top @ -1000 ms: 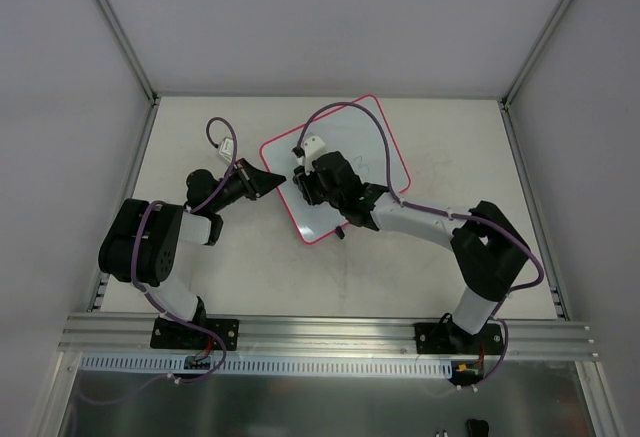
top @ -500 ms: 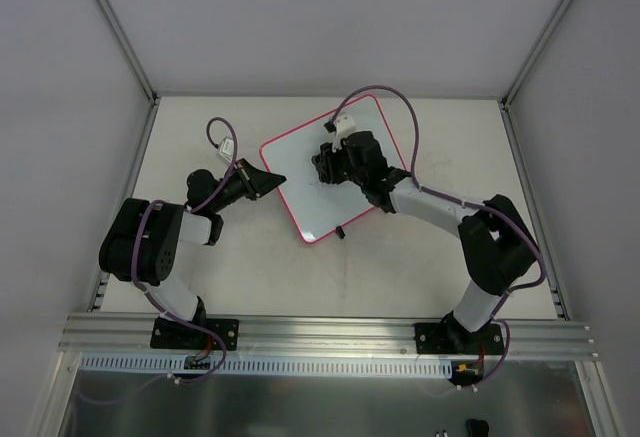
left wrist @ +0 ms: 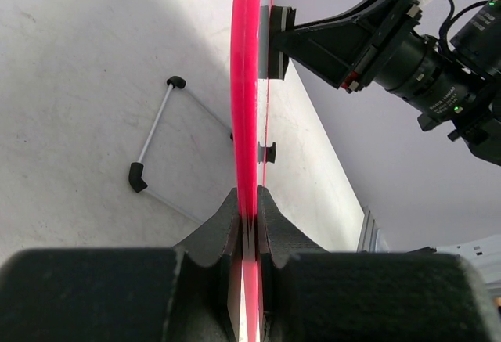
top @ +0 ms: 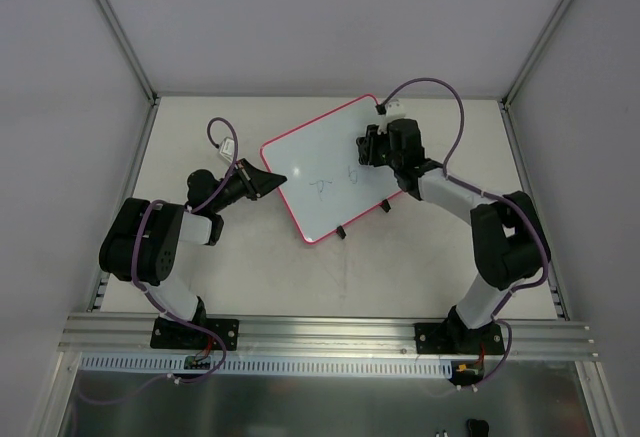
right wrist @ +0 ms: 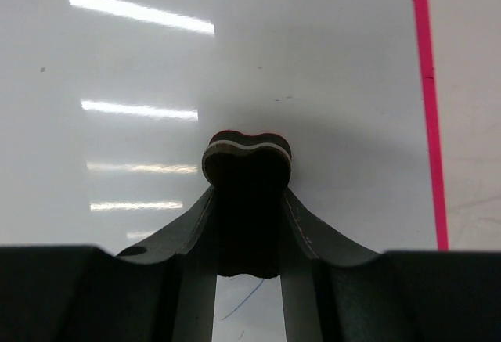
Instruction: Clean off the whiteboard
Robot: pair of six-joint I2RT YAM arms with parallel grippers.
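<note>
The whiteboard [top: 318, 157] lies near the bench's far edge, the left gripper [top: 272, 181] closed on its rim, probably against sliding. The right gripper [right wrist: 247, 193] pinches the eraser [right wrist: 247, 156] onto it, beside unwiped blue marks [top: 321, 185].

The left arm [top: 150, 247] and right arm [top: 505, 242] are of identical build: black joint housings connected by white link shells. A thin purple cable [top: 435, 81] loops externally at each wrist, beside a small white connector [top: 392, 109]. Each base plate [top: 195, 334] is black. The left gripper [left wrist: 247, 201] and right gripper [right wrist: 247, 193] have matte black, tapered fingers.
</note>
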